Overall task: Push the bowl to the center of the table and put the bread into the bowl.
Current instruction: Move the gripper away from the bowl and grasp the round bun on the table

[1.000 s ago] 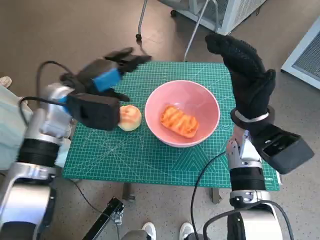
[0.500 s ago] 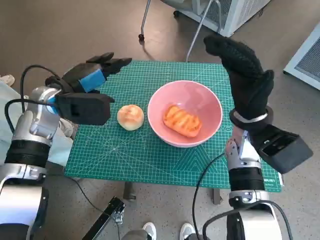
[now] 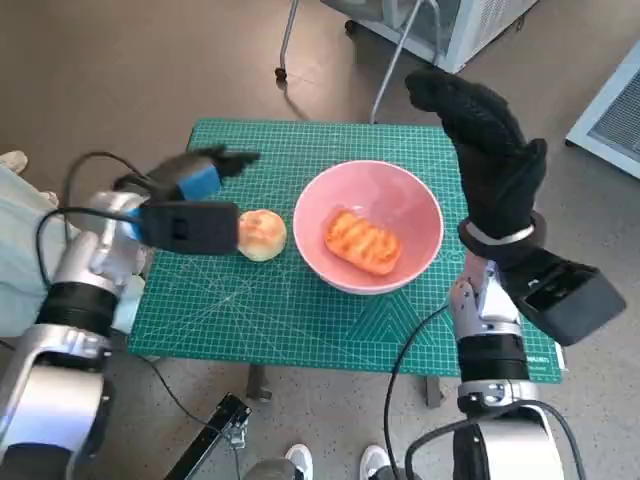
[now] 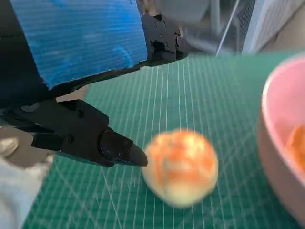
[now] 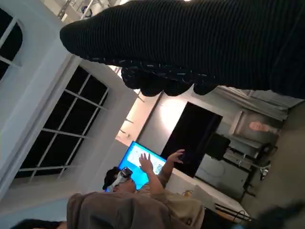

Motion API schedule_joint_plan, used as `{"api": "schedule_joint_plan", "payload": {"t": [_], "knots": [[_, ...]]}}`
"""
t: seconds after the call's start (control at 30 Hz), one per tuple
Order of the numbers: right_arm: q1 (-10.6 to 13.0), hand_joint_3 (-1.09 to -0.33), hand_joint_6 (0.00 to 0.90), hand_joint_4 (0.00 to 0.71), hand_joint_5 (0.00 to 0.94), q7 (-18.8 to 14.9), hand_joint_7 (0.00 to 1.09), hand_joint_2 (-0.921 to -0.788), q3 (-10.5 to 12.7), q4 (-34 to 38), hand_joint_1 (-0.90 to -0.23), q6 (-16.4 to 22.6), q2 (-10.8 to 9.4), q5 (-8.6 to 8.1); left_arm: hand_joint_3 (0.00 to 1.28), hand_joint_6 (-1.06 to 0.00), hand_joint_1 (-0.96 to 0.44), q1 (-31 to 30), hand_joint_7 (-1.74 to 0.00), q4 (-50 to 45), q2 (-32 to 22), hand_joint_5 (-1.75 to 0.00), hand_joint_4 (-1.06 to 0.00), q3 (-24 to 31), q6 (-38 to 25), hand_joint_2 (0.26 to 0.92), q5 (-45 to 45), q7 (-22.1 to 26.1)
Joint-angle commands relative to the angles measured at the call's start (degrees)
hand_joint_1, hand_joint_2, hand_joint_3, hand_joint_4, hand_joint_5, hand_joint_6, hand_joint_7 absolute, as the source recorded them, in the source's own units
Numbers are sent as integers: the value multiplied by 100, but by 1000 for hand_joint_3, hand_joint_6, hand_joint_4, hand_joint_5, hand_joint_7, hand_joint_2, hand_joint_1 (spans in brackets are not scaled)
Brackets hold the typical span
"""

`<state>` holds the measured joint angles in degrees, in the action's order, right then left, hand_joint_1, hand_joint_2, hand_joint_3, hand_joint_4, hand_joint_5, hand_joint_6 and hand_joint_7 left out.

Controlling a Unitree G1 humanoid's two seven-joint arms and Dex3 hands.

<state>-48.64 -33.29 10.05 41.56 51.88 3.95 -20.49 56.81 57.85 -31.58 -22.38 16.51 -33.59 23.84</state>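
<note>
My left hand (image 3: 195, 180), black with blue tape over its back, hangs low over the green gridded cutting mat (image 3: 300, 310) with its fingers apart and nothing between them. It sits just beside the round pale-golden bread bun (image 3: 262, 235), on the side away from the bowl, which I judge suits either a grasp or a nudge toward the bowl. My right hand (image 3: 490, 165), in the black knitted glove, is raised well above the far right side of the mat, fingers extended and holding nothing; I take it to be parked out of the way.

The pink round bowl (image 3: 415, 215) stands near the middle of the mat, so the push looks done. Inside it lies an orange, ridged bread piece (image 3: 362, 242). The bun lies outside, close to the bowl's rim but apart from it.

The left wrist view shows what the head view blurs: one dark fingertip meets the bun's edge in the view and no mat shows between them. The right wrist view shows none of the table, only the glove (image 5: 200, 43), a room with windows, and a seated person (image 5: 143, 200) with raised hands.
</note>
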Motion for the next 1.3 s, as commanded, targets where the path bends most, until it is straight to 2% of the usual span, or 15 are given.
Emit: {"api": "schedule_joint_plan", "payload": {"t": [0.03, 0.5, 0.77, 0.83, 0.97, 1.0, 1.03, 1.1, 1.13, 1.17, 1.2, 1.3], "knots": [[127, -786, -1, 282, 5, -54, 808, -921, 11, -26, -699, -48, 27, -43, 0, -240, -185, 247, -71, 367, 203, -3, -114, -162, -61, 811, -110, -44], [142, -787, -1, 283, 6, -12, 808, -921, 18, -81, -689, -81, 111, 15, 0, -237, -165, 376, -57, 1124, 747, -1, -111, -571, -205, 798, -389, -449], [169, -786, -1, 284, 6, -7, 808, -921, 15, -126, -691, -77, 125, 39, 5, -268, -121, 355, -66, 1396, 955, -15, -150, -718, -300, 804, -496, -737], [170, -784, -1, 284, 6, -17, 802, -921, 18, -112, -690, -64, 133, 40, 13, -300, -110, 333, -81, 1446, 991, -28, -182, -747, -322, 823, -522, -841], [172, -783, -1, 285, 6, -30, 795, -921, 21, -100, -689, -48, 146, 38, 26, -400, -96, 288, -127, 1519, 1016, -51, -311, -815, -335, 879, -574, -1027], [174, -783, -1, 285, 6, -32, 794, -921, 21, -99, -688, -43, 149, 38, 45, -458, -94, 278, -158, 1529, 1012, -77, -402, -829, -331, 894, -583, -1067], [179, -783, -1, 285, 6, -33, 794, -921, 20, -104, -688, -37, 154, 40, 52, -478, -94, 275, -170, 1537, 993, -86, -435, -842, -314, 900, -591, -1112], [187, -784, -1, 286, 7, -35, 793, -921, 21, -113, -686, -31, 164, 38, 97, -551, -87, 290, -303, 1548, 948, -137, -604, -854, -276, 912, -589, -1172], [190, -784, -1, 286, 7, -37, 793, -921, 21, -116, -686, -30, 168, 36, 116, -531, -69, 302, -513, 1553, 926, -358, -601, -857, -259, 914, -583, -1192], [195, -783, -1, 286, 7, -35, 792, -921, 21, -133, -687, -33, 175, 35, 162, -480, -45, 340, -839, 1538, 870, -702, -574, -839, -219, 916, -560, -1195], [198, -783, -1, 286, 7, -32, 792, -921, 20, -145, -687, -35, 180, 35, 172, -477, -29, 367, -1015, 1529, 831, -912, -573, -828, -190, 918, -543, -1198], [195, -783, -1, 286, 7, -24, 792, -921, 19, -154, -689, -27, 192, 44, 167, -507, -10, 486, -1208, 1479, 694, -1144, -576, -754, -105, 920, -478, -1197]]}}
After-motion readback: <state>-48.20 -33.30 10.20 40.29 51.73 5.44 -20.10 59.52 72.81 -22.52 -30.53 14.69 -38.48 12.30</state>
